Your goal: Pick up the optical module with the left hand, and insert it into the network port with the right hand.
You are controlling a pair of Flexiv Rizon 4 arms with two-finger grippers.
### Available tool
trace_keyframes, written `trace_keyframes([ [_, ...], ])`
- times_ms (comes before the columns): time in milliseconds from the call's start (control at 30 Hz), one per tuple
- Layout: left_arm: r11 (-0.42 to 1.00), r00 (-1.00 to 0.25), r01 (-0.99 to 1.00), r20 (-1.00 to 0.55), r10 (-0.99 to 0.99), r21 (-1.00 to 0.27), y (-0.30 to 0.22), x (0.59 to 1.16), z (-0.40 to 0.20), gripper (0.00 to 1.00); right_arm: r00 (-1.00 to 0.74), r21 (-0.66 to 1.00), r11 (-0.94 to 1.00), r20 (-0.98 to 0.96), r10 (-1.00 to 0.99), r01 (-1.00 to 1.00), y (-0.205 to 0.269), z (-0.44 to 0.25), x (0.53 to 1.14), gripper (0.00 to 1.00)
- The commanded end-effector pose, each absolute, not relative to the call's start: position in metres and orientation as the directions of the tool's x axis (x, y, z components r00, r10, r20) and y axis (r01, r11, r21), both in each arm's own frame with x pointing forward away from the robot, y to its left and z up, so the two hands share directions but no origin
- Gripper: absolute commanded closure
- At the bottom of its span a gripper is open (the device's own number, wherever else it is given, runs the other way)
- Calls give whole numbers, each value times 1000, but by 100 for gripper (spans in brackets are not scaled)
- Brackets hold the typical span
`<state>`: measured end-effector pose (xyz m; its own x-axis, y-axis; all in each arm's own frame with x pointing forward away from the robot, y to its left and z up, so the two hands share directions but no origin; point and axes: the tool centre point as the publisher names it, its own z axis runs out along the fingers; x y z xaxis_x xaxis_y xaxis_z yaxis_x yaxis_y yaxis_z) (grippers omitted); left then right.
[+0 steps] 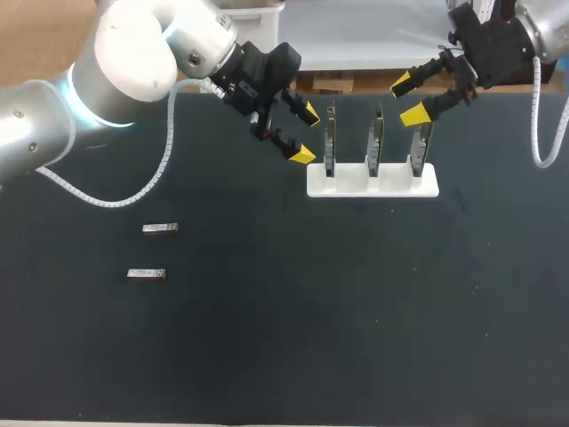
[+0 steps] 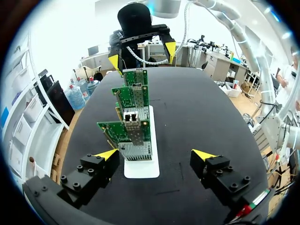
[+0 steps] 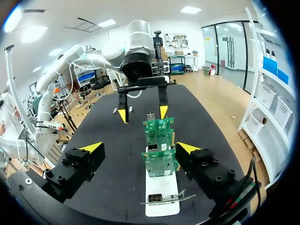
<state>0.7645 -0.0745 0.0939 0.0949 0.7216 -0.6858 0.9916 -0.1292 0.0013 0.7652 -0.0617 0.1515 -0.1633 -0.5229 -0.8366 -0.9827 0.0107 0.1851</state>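
Behind right gripper (image 1: 407, 100), 1 part-hidden card (image 1: 420, 149)

We read no text, number or sign in any view. Any print on the circuit boards (image 2: 133, 96) standing in the white holder (image 1: 373, 184) is too small for us to make out. Same for the two optical modules (image 1: 160, 229) left of that holder on the desk (image 1: 356, 311).

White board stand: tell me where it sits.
Head view: the white stand sits right of middle near the table's far edge, between the left hand and right hand.
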Motion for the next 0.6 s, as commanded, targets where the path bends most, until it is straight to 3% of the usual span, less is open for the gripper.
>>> trace_keyframes([
  [33, -128, 121, 991, -661, 741, 38, -65, 750, 101, 0, -163, 181, 17, -837, -523, -983, -62, 152, 762, 0],
  [600, -59, 89, 995, -408, 909, 86, 29, 704, 107, 0, -163, 181, 17, -837, -523, -983, -62, 152, 762, 0],
])
